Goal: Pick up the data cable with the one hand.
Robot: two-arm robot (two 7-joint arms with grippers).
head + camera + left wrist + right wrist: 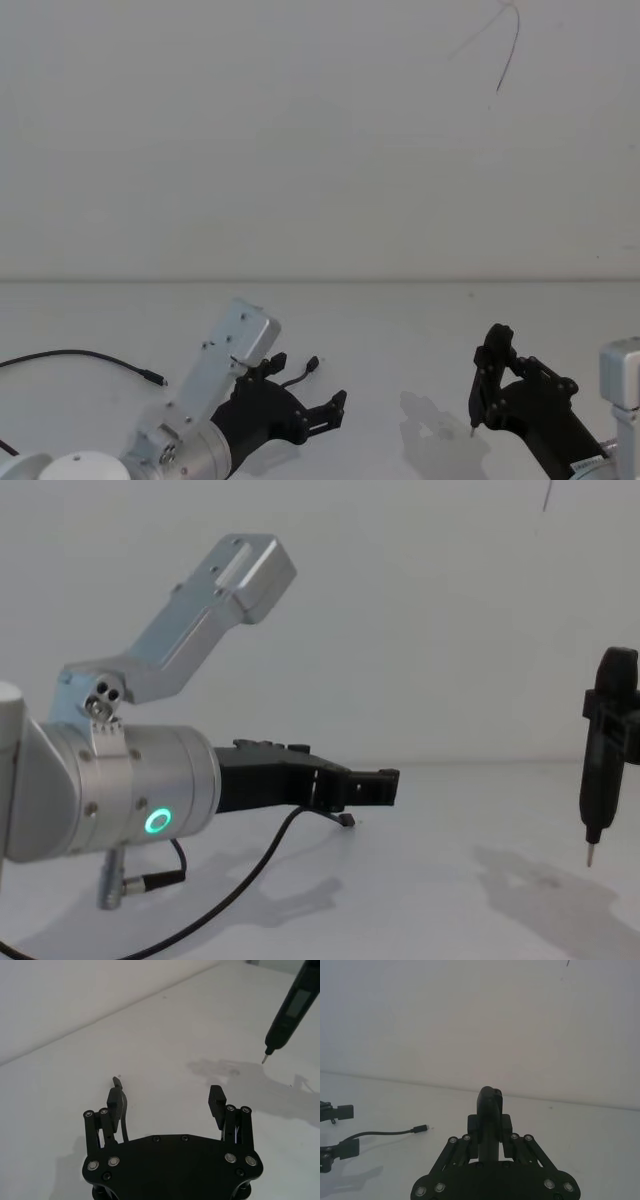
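The data cable [268,858] is a thin black line on the white table, running from the lower left under my left arm to its small flat plug [312,364]. My left gripper [308,380] hovers low over that end, open. The cable [124,1129] lies between the fingers, close beside one of them [115,1102], and the plug pokes out just past the fingertip. It is not clamped. From the right wrist the plug end [421,1128] shows lying free on the table. My right gripper [490,1125] is shut on a black pen-shaped tool [600,770], held upright to the right with its metal tip down.
A second black wire [90,354] curves in from the table's left edge, and a silver barrel connector [145,882] sticks out from the underside of my left arm. The pen tool's tip [471,432] hangs just above the table right of the left gripper. A plain wall closes the far side.
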